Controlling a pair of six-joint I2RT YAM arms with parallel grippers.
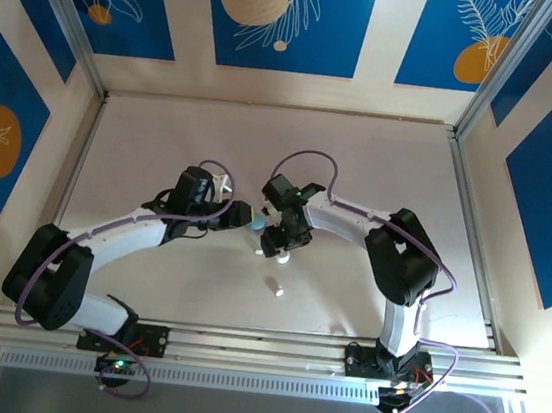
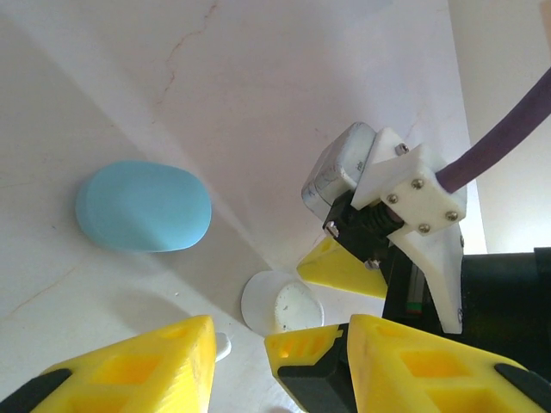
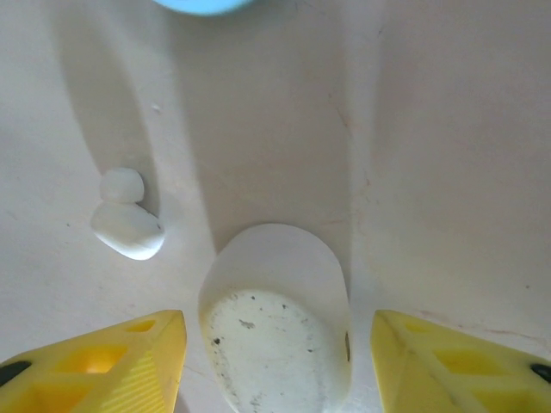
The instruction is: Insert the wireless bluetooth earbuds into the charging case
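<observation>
White and small, one earbud (image 1: 273, 287) lies alone on the table (image 1: 380, 179) just below centre of the overhead view. The left gripper (image 1: 245, 216) and right gripper (image 1: 280, 242) meet mid-frame beside a blue case (image 1: 256, 221). From the left wrist, the blue case sits upper left, lid closed. The left jaws at the bottom edge stand half apart, with nothing seen between them. From the right wrist, the right jaws stand wide on either side of a white case (image 3: 275, 335), probably to steady it for loading. Another earbud (image 3: 127, 228) lies just left of it.
</observation>
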